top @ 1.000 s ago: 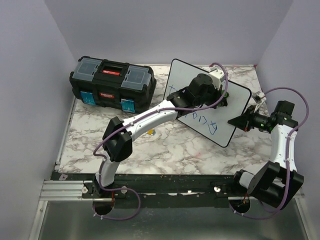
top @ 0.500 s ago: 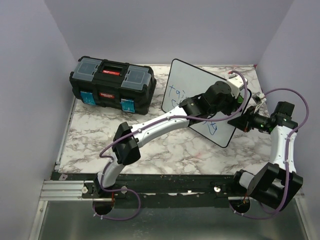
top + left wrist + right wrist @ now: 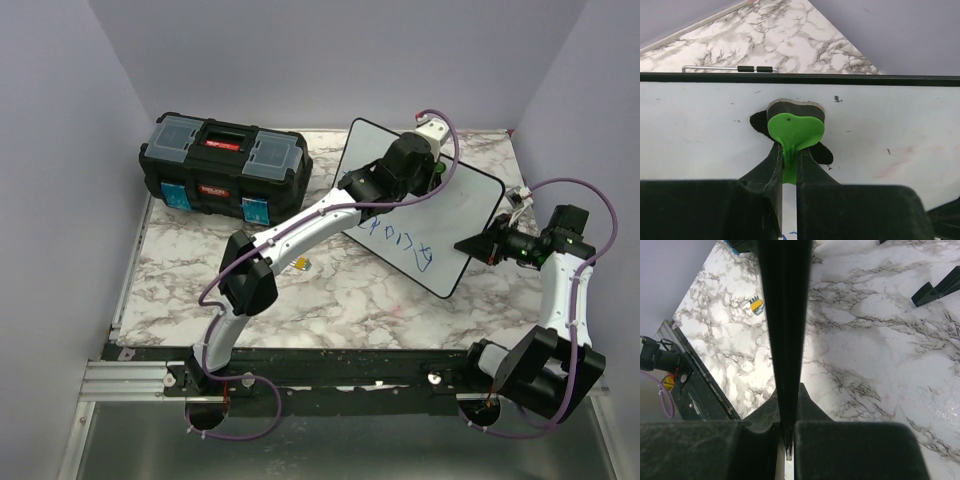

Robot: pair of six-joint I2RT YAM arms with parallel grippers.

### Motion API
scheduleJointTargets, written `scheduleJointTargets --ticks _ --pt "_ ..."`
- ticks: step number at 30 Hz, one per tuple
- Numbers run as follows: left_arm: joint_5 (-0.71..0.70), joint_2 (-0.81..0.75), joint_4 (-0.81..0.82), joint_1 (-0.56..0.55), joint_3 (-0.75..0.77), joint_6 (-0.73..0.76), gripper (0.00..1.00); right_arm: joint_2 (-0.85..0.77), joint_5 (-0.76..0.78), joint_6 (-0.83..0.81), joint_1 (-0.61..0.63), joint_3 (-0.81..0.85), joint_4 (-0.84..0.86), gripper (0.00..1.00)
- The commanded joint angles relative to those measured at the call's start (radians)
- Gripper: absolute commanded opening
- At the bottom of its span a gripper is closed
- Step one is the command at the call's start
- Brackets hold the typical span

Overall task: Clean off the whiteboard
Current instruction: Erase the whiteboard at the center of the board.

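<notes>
The whiteboard (image 3: 462,212) stands tilted at the back right of the marble table, with blue lettering (image 3: 400,240) along its lower part. My left gripper (image 3: 436,174) is shut on a green eraser with a dark felt pad (image 3: 795,129), which is pressed flat on the board's upper area (image 3: 700,130). In the left wrist view the gripper (image 3: 790,161) pinches the eraser's green fin. My right gripper (image 3: 480,245) is shut on the board's right edge, seen edge-on in the right wrist view (image 3: 785,315), with the gripper (image 3: 786,412) clamped on both sides of it.
A black toolbox (image 3: 222,168) with blue latches sits at the back left. A small yellow object (image 3: 304,264) lies on the table under the left arm and also shows in the right wrist view (image 3: 756,305). A black board foot (image 3: 940,287) rests on the marble.
My left gripper swept the eraser to the board's right edge, then back left and up to the upper middle. The right gripper kept its hold on the board's edge.
</notes>
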Motion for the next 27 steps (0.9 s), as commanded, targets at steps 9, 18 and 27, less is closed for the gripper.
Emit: scheduleJointTargets --ticks 9,18,27 --pt "0.036 -0.013 -0.016 -0.078 -0.021 -0.013 0.00 -0.023 -0.090 -0.154 0.009 0.014 -0.013 0.01" --pt "0.078 0.015 -0.040 -0.183 0.071 0.002 0.00 -0.024 -0.093 -0.165 0.010 0.014 -0.021 0.01" --pt "0.045 0.010 -0.046 -0.177 0.026 0.026 0.00 -0.024 -0.093 -0.182 0.010 0.015 -0.035 0.01"
